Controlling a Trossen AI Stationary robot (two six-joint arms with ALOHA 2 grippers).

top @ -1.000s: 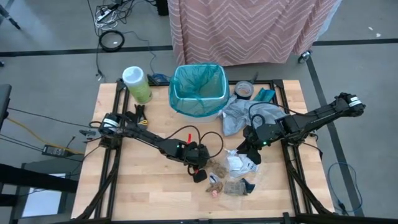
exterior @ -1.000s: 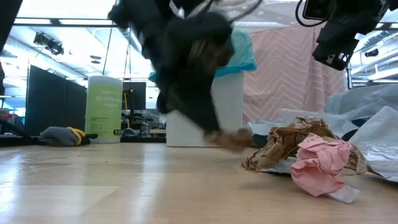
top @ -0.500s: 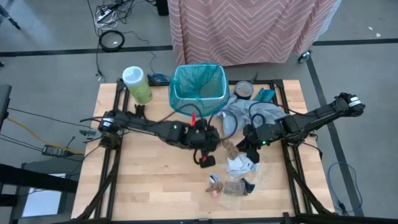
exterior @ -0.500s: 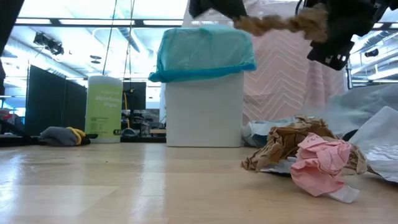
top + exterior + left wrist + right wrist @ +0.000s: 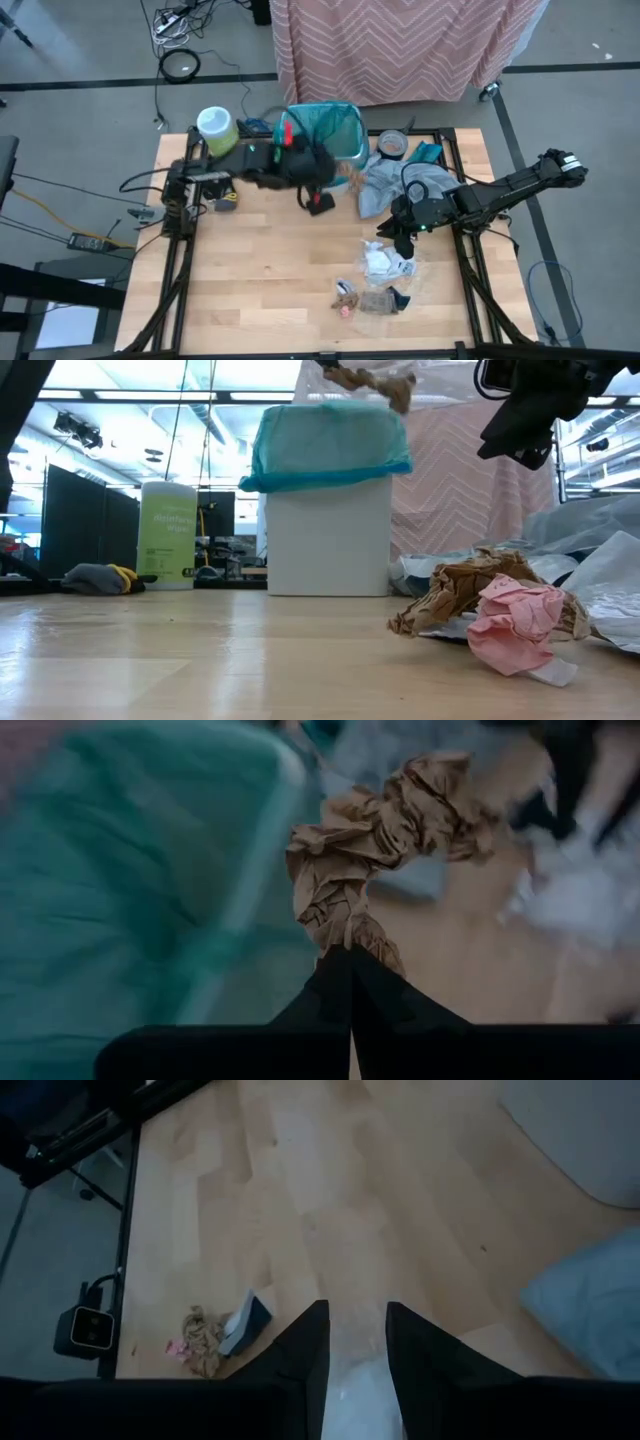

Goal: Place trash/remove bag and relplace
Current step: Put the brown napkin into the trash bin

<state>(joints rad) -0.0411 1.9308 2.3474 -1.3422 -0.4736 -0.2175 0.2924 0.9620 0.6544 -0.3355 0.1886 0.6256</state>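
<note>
My left gripper [image 5: 335, 178] is shut on a crumpled brown paper wad [image 5: 380, 830]. It holds the wad high, beside the right rim of the small white bin [image 5: 328, 530], which is lined with the teal bag [image 5: 318, 135]. The wad shows above the bin in the low view [image 5: 368, 380]. My right gripper [image 5: 392, 236] is open and hovers over the white paper wrapper [image 5: 385, 265]. More trash lies on the table: brown bits [image 5: 347, 292], a clear packet [image 5: 378, 300], and crumpled brown and pink paper [image 5: 500, 610]. My left gripper pinches the near end of the brown paper wad [image 5: 362, 932] between its two shut fingers [image 5: 330, 1000]. The rest of the wad sticks out past the fingertips. The wad is lifted clear of the table, up at the bin's rim by the teal bag [image 5: 120, 880].
A pale grey plastic bag [image 5: 395, 182] lies crumpled to the right of the bin. A green wipes canister [image 5: 220, 135] stands at the far left. A tape roll [image 5: 392, 145] lies at the far edge. Bare wood [image 5: 250, 270] spans the near left.
My left gripper has lifted the brown paper wad off the table near the trash pile. It has carried the wad up and toward the far edge, to the bin's rim, staying shut on it. The other trash has stayed in place.
</note>
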